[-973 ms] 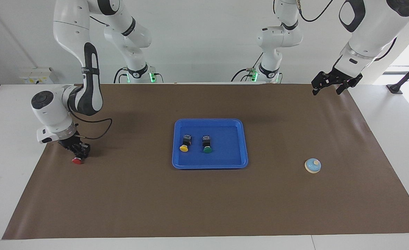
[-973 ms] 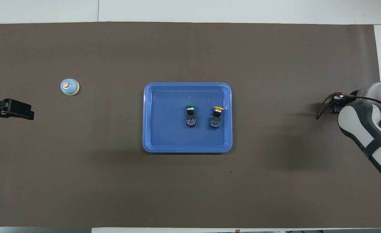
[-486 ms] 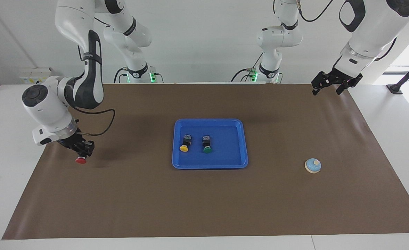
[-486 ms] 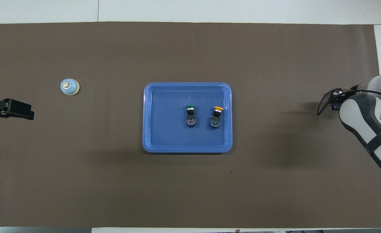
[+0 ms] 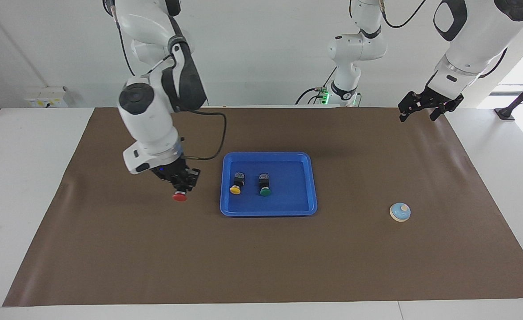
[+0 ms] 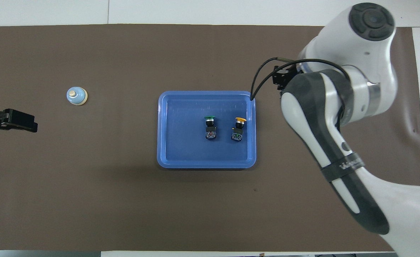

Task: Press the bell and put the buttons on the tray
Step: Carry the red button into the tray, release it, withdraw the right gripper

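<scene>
Meanwhile, right gripper (image 5: 180,186) grips red button (image 5: 180,197) beside tray (image 5: 313,186).

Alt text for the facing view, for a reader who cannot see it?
The right tool carries the red button above the mat beside the blue tray, where the yellow button and green button lie. The bell sits toward the left arm's end; the left tool waits open.

Between the right gripper (image 5: 180,186) and the tray (image 5: 268,212) lies bare brown mat (image 5: 154,249); inside, the yellow button (image 5: 236,183) stands nearest its path.
</scene>
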